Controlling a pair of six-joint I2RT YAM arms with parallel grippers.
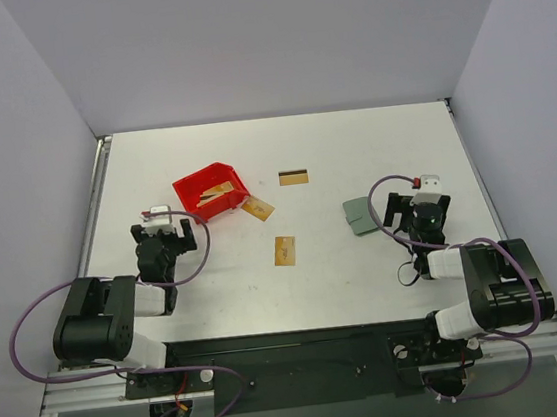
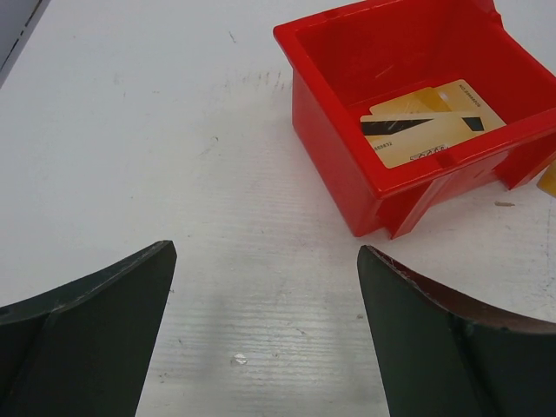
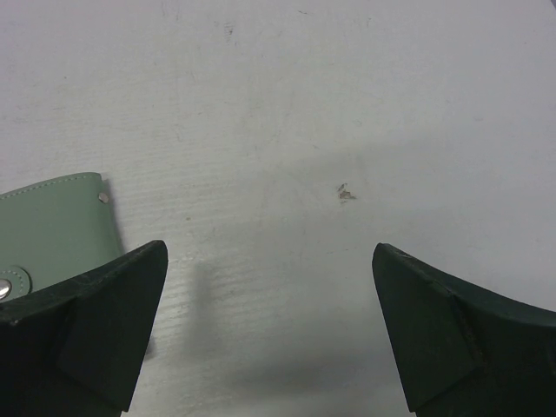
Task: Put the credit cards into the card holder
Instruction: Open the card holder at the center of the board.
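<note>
Your left claw is spread wide with nothing between its fingers, low over the bare table. Just ahead and to its right sits the red bin, with several credit cards inside. Past the bin, toward your right claw, lie a tilted card, a striped card and a nearer card. The right claw also gapes, holding nothing. The card holder lies flat just at its left finger.
</note>
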